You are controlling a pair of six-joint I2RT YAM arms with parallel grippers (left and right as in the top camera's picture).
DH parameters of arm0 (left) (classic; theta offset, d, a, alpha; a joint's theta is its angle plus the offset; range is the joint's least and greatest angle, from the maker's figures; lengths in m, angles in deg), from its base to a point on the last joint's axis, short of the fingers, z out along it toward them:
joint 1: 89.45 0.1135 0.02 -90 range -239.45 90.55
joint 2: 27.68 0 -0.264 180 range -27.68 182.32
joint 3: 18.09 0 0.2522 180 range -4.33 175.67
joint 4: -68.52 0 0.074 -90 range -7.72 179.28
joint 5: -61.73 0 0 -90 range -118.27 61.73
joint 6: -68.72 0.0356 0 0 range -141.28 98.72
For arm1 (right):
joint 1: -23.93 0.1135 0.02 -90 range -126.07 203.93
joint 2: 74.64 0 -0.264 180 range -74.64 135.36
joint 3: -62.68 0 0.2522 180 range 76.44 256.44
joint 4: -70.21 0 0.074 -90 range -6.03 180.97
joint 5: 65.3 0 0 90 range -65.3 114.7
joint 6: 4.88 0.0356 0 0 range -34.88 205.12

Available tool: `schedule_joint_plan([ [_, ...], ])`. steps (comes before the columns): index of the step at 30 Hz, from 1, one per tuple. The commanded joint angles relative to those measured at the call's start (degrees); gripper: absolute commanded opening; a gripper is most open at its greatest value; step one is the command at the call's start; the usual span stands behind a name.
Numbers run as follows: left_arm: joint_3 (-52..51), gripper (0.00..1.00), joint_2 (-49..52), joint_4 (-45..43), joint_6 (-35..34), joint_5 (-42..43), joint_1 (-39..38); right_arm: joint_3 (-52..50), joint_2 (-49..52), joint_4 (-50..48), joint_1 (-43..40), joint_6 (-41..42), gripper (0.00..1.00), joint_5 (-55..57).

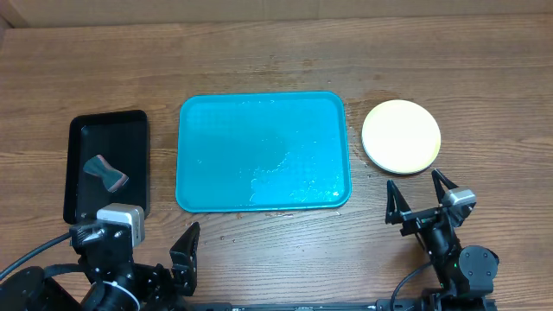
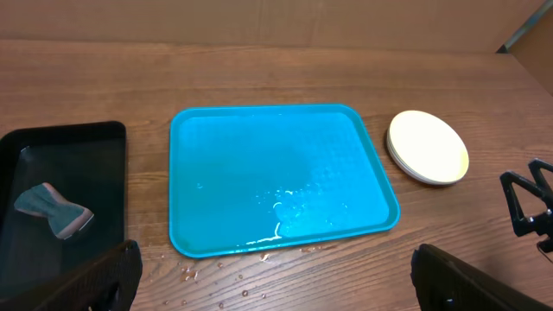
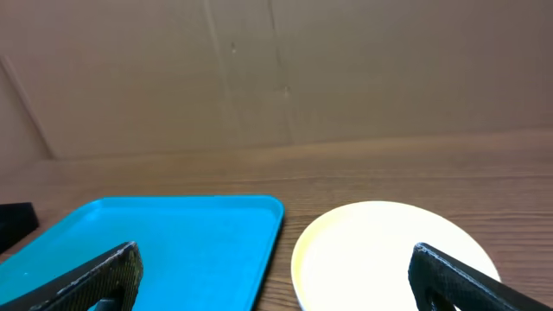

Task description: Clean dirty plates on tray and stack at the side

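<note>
One teal tray (image 1: pixel 259 147) out there, one black tray (image 1: pixel 121 138) beside it, one grey bow-shaped sponge (image 1: pixel 105 172), and one stack of plates (image 1: pixel 401 136), rims layered, exact plate count too close to call.

Near the table's right edge, the plates (image 1: pixel 401 136) show only the yellowish top one; those beneath are hidden, and their rims are too small to count. The right wrist view's lower edge cuts off the tray (image 3: pixel 173 250), and the left wrist view's left edge clips the black tray (image 2: pixel 60 199).
</note>
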Motion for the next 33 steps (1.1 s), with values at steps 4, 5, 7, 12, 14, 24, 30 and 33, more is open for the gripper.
schedule_joint_plan([
  [4, -0.11, 1.0, -0.2, -0.09, 0.87, 0.02, -0.35, -0.59, -0.57, -0.42, -0.33, -0.81, 1.0, 1.46],
  [5, -0.11, 1.0, -0.2, -0.09, 0.87, 0.0, -0.35, -0.59, -0.57, -0.44, -0.33, -0.81, 1.0, 1.46],
  [7, -0.11, 1.0, -0.2, -0.09, 0.87, 0.02, -0.35, -0.59, -0.57, -0.46, -0.33, -0.81, 1.0, 1.46],
  [12, -0.11, 1.0, -0.2, -0.09, 0.87, 0.02, -0.35, -0.59, -0.57, -0.46, -0.33, -0.81, 1.0, 1.46],
  [14, -0.11, 1.0, -0.2, -0.09, 0.87, 0.02, -0.35, -0.59, -0.57, -0.48, -0.33, -0.81, 1.0, 1.46],
  [24, -0.11, 1.0, -0.2, -0.11, 0.87, 0.02, -0.35, -0.59, -0.57, -0.48, -0.33, -0.81, 1.0, 1.44],
  [30, -0.11, 1.0, -0.2, 0.57, 1.33, -0.48, -0.35, -0.59, -0.57, -0.48, -0.33, -0.81, 1.0, 1.44],
  [33, -1.33, 1.0, -0.52, 0.61, 1.36, 1.68, -1.88, -0.59, -0.57, -0.48, -0.33, -0.81, 1.0, 1.44],
])
